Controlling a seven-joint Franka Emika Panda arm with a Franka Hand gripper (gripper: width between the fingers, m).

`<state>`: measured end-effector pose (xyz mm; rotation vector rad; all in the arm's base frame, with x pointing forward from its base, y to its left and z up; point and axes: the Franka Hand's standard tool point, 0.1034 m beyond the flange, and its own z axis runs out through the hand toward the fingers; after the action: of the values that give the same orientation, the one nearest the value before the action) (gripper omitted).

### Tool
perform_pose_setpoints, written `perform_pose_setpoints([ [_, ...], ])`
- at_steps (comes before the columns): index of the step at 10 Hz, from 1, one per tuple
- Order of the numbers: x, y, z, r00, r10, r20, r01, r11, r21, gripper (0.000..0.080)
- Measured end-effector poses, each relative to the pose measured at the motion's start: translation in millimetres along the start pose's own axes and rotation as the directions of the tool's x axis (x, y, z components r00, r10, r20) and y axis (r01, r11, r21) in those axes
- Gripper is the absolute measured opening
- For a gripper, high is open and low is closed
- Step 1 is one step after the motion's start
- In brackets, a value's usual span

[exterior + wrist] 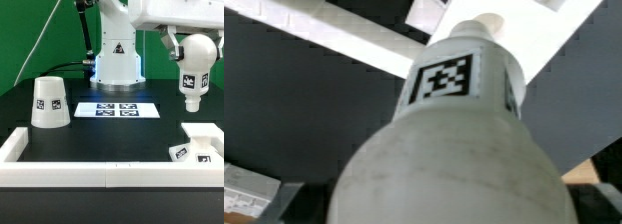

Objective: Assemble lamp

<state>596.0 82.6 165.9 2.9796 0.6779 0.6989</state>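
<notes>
My gripper (197,47) is shut on the white bulb (192,78), round head up in the jaws and tagged stem pointing down, held in the air at the exterior view's right. In the wrist view the bulb (446,140) fills the frame, stem pointing away toward the white base (518,45). The blocky base (200,145) sits on the table below the bulb, with clear air between them. The tapered shade (49,104) stands wide end down at the exterior view's left.
The marker board (118,109) lies flat in the middle of the black table. A white rail (90,174) borders the near edge. The robot pedestal (116,58) with a triangle sticker stands at the back.
</notes>
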Motion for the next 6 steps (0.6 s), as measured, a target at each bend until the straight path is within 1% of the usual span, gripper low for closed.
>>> perform_pose_setpoints([
  [1,2.8,-1.5,5.7,1.000,-0.002,-0.004,0.002,1.000,0.002,0.0579],
  [3,6.4,-1.2,12.5,1.000,-0.002,-0.005,0.002,1.000,0.004,0.0579],
  [6,2.5,-7.8,19.5,1.000,-0.007,0.006,0.007,1.000,0.013,0.0579],
])
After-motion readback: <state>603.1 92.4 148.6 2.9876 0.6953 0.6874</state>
